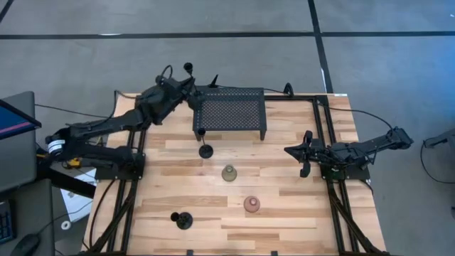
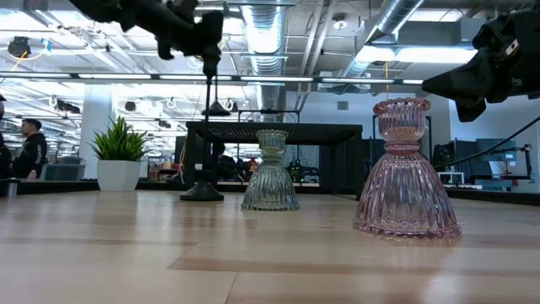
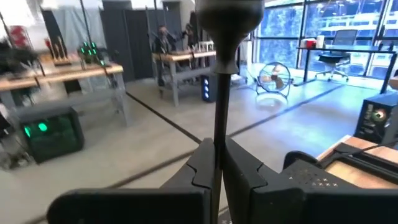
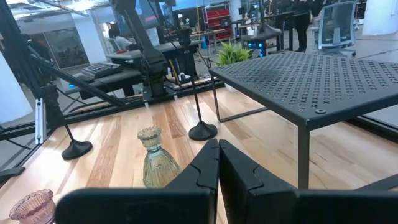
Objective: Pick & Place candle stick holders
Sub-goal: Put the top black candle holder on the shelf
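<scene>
My left gripper [image 1: 190, 85] is shut on a slim black stemmed holder [image 1: 188, 69], high above the far left corner of the black perforated stand. A second black holder [image 1: 205, 150] stands on its round base in front of the stand. A third [image 1: 183, 220] stands near the table's near edge. The greenish-grey bell-shaped holder [image 1: 229, 173] and the pinkish one [image 1: 252, 205] stand on their wide bottoms mid-table. My right gripper [image 1: 306, 153] is shut and empty over the table's right side, and also shows in its own wrist view [image 4: 217, 152]. My left gripper pinches the holder's thin stem [image 3: 219, 124] between its two fingers, some way below the cup [image 3: 227, 18]. The fingers lie across the stem. The holder stands roughly upright in the hold, lifted clear, cup above the fingers. Its round base shows below the fingers.
The black perforated stand [image 1: 231, 110] stands at the table's far middle on thin legs. A small green potted plant [image 2: 118, 152] is to the left of it. Black frame rails [image 1: 330, 135] run along the table's left and right sides. A person [image 2: 29, 143] is far off in the room.
</scene>
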### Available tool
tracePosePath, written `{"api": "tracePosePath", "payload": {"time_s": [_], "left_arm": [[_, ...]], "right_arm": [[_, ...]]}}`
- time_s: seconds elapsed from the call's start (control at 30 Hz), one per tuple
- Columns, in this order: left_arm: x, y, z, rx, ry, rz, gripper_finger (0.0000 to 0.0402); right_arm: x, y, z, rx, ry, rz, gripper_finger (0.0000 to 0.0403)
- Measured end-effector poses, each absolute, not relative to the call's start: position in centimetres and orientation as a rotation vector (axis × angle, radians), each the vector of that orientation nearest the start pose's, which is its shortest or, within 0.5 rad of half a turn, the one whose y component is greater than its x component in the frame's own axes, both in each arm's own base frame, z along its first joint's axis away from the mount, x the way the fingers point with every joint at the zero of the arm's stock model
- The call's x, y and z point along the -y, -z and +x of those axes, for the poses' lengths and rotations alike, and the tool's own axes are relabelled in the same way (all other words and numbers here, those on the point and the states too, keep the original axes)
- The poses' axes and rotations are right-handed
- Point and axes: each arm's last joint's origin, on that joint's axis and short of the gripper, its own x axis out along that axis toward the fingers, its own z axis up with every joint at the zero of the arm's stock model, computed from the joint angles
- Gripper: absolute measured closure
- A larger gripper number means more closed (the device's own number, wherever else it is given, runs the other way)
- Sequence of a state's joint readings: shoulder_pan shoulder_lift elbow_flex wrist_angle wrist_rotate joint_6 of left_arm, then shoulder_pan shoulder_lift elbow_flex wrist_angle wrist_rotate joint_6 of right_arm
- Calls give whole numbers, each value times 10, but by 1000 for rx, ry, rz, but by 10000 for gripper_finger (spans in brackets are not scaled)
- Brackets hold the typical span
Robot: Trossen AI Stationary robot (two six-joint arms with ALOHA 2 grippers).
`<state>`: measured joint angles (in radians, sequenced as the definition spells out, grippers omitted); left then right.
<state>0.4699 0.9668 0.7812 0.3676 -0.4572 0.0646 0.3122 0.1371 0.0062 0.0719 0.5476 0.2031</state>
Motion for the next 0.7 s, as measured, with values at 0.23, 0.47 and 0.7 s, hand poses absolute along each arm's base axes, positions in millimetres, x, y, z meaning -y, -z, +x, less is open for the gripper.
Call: {"api": "tracePosePath", "payload": {"time_s": [0.23, 0.47, 0.7], "left_arm": [[-126, -352, 203, 156, -876, 3, 389], [-135, -338, 215, 92, -883, -16, 390], [-138, -332, 221, 81, -882, -27, 387]], "right_arm": [[-17, -162, 101, -30, 240, 176, 403], [-17, -162, 101, -30, 240, 174, 403], [-17, -162, 101, -30, 240, 174, 403]]}}
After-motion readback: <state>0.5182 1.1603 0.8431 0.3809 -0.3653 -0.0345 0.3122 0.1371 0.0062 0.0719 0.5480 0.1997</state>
